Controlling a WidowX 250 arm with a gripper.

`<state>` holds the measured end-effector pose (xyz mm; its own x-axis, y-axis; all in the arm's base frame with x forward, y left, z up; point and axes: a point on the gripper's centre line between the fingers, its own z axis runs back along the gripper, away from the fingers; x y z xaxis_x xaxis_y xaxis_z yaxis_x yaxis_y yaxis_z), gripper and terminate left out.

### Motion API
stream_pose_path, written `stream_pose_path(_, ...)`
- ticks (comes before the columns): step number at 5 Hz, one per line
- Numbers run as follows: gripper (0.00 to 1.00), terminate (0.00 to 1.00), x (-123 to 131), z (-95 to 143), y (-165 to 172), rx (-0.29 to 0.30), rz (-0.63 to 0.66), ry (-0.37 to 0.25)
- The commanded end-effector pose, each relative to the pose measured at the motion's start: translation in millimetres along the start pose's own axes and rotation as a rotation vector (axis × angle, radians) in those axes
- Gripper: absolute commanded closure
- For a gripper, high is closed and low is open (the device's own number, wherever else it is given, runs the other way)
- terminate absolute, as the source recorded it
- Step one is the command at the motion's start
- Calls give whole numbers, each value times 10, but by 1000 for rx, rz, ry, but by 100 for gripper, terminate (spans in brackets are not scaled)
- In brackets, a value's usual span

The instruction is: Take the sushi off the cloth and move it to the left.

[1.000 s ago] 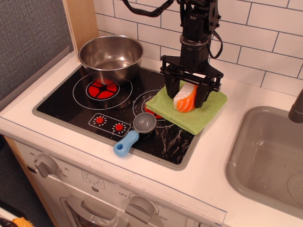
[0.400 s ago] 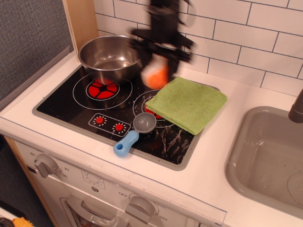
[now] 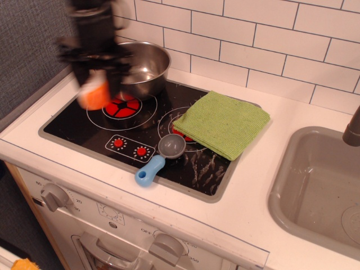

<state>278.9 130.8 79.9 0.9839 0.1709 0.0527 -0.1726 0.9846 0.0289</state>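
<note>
**Sushi carried clear of the cloth, over the left burner**

White toy-kitchen bench (image 3: 247, 208) with an inset black hob (image 3: 107, 132) fills the view, tiled wall behind. Nearest, at about 5 o'clock from the hob's middle, a grey-and-blue scoop (image 3: 160, 157) lies with its handle over the hob's front edge. At 3 o'clock sits the cloth (image 3: 224, 122), flat and bare, nothing on it. A grey sink (image 3: 315, 185) lies further out at 3 o'clock.

At 9 o'clock, beside the red left burner (image 3: 121, 106), the sushi (image 3: 94, 94) hangs in the tool (image 3: 94, 84), well apart from the cloth. Motion blur smears both; the fingers appear closed around the orange piece, though the contact itself cannot be made out. The sushi is raised above the hob, not touching it. Farthest, at 11 o'clock, a steel pot (image 3: 143, 64) stands behind the arm.

The sushi looks light and rigid, a smooth rounded toy, probably a little slippery. A hold across its narrow flanks, orange top upward, seems soundest; a light squeeze should do, and it should survive a short drop.
</note>
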Motion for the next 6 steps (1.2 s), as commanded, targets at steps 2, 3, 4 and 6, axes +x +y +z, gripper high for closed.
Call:
stream_pose_path(2,100,0,-17,-303,593,97,85,-85)
stream_pose_path(3,100,0,10,-477,558,119,84,-42)
stream_pose_path(4,0,0,28,-539,504,119,69,-11)
stream_pose_path(6,0,0,3,9,441,-37,40,-125)
